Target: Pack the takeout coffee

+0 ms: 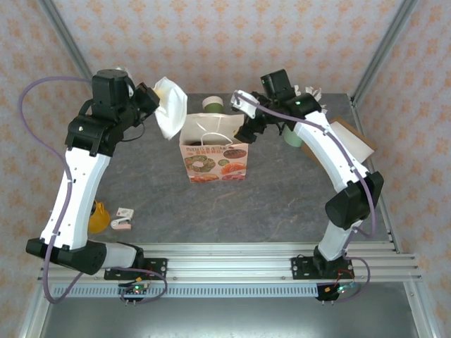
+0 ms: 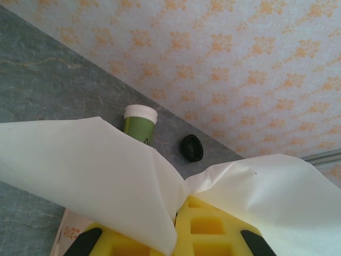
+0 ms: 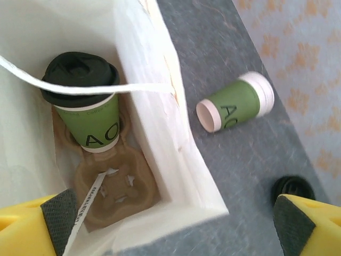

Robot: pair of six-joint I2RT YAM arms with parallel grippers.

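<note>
Right gripper (image 3: 176,220) spread — 1 lidded cup (image 3: 85,114) bagged.

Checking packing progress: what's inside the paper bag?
One lidded green cup sits in a cardboard carrier; its near slot is empty. The cup hides the paper bag's floor behind it.

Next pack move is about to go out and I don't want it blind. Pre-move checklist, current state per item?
1. Right gripper open, empty: ok.
2. Lidded cup seated in cardboard carrier inside paper bag: ok.
3. Empty carrier slot beside it: ok.
4. Second cup lidded: not ok; black lid lies apart on table.
5. Bag handle clear of opening: not ok, crosses over lidded cup.
6. Left gripper white paper sheet clear of bag mouth: ok.
</note>
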